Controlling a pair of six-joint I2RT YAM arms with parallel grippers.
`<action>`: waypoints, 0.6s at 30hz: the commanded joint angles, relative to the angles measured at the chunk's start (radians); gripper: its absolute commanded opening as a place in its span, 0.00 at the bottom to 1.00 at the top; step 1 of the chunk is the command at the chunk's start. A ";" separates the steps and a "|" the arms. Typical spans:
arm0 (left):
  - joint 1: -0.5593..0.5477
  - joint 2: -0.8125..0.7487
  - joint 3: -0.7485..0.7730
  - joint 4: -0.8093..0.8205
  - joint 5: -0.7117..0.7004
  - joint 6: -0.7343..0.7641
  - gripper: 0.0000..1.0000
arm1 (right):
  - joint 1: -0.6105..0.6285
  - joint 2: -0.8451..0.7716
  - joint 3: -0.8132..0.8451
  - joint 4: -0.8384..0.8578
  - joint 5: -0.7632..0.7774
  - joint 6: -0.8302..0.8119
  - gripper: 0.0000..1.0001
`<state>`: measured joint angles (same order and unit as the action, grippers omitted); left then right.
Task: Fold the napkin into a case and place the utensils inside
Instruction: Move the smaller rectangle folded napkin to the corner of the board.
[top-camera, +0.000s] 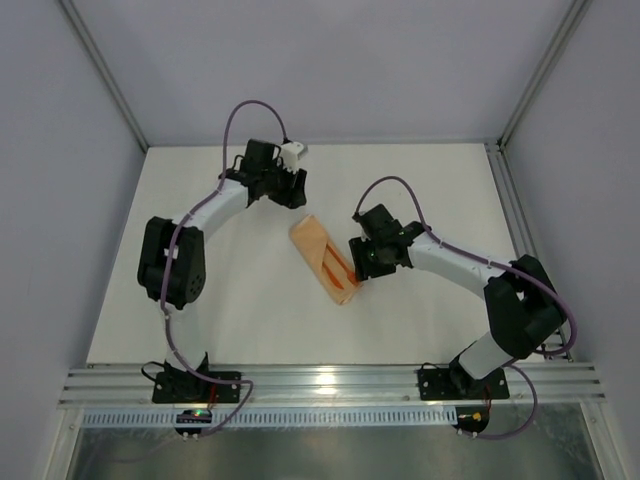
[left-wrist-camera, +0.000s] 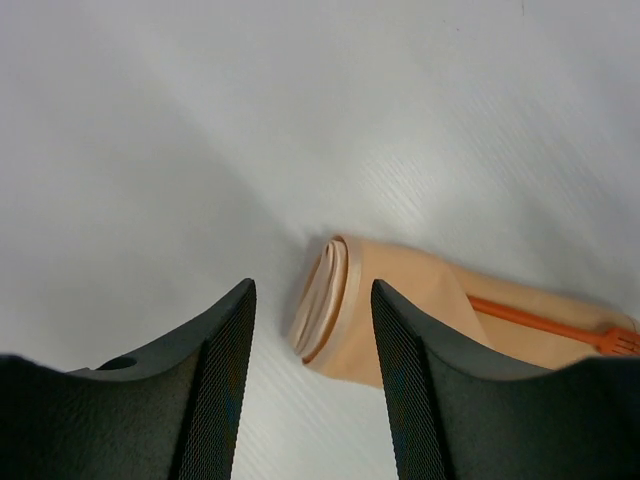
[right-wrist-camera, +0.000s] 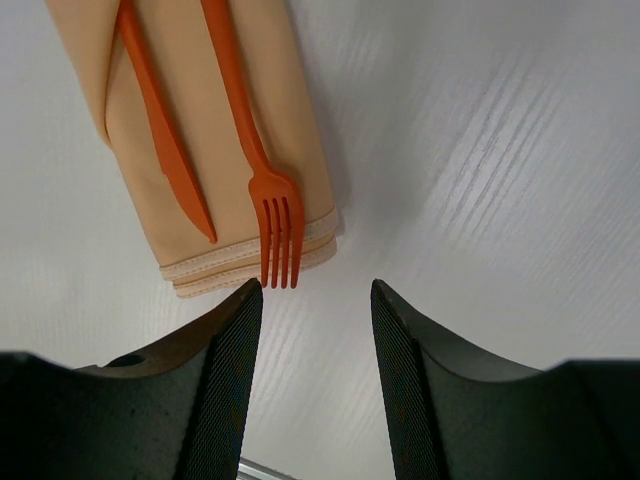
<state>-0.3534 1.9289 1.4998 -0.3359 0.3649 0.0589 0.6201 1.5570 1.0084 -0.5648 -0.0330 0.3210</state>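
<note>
The case (top-camera: 322, 258) is laid diagonally on the white table (top-camera: 430, 190) near the middle of the top view, between the two grippers. The left gripper (top-camera: 292, 196) is held just up and left of the case's upper end, its fingers (left-wrist-camera: 215, 400) spread apart with nothing between them. In its wrist view, the case's folded end is seen just beyond the fingertips. The right gripper (top-camera: 360, 270) is set just right of the case's lower end, likewise parted and empty. In the upper left of the right wrist view, a fork (right-wrist-camera: 250, 140) and a knife (right-wrist-camera: 160, 150) are shown lying along the case. The fork's tines overhang its stitched edge.
</note>
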 joint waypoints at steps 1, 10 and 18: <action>-0.004 0.100 0.065 -0.104 0.092 0.074 0.52 | 0.003 -0.058 -0.008 0.077 -0.015 0.020 0.52; -0.010 0.157 0.068 -0.127 0.079 0.148 0.45 | -0.017 -0.084 -0.037 0.077 0.013 0.013 0.52; -0.021 0.234 0.154 -0.224 -0.004 0.082 0.26 | -0.020 -0.112 -0.039 0.071 0.028 0.009 0.52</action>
<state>-0.3691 2.1372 1.6051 -0.5110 0.3904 0.1638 0.6044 1.5078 0.9684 -0.5167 -0.0261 0.3244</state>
